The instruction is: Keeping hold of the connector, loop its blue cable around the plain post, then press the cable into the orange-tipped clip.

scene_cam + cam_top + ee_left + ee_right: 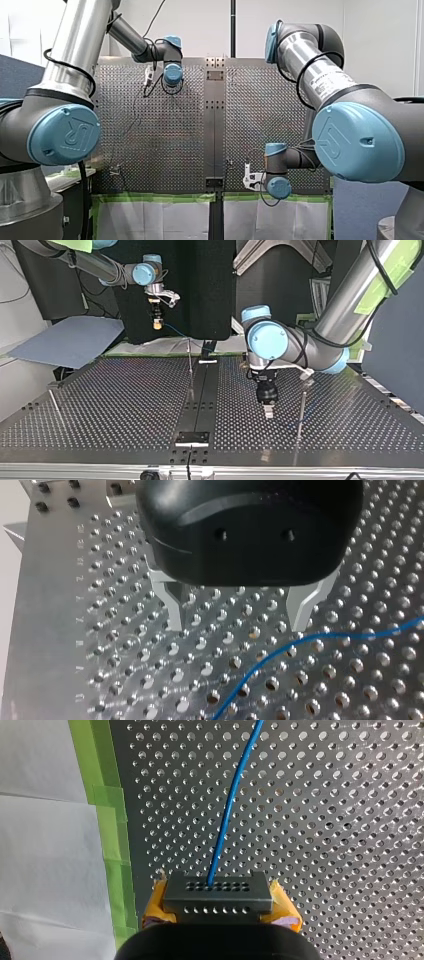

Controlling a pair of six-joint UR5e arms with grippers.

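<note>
Status, reading the top view left to right. Our right gripper (157,322) hangs above the table's far edge, yellow pads clamped on the side faces of the connector (217,895). That hold looks sound, so we keep it there. From the connector's face the blue cable (176,333) sags toward the table (100,405). We judge it thin, light and limp: it should trail wherever the connector goes, and will need tension to hug a post. A thin post (190,362) stands toward the far edge, right beside the centre strip and its black bracket. Our left gripper (237,625) hovers low, metal fingers spread wide with nothing between them; the cable runs over the plate just past one fingertip. A second post (301,412) stands just beside that gripper, so room is tight there. We can't make out an orange tip on either post. Green tape (107,820) marks the edge next to the connector; we'd swing away from it.
</note>
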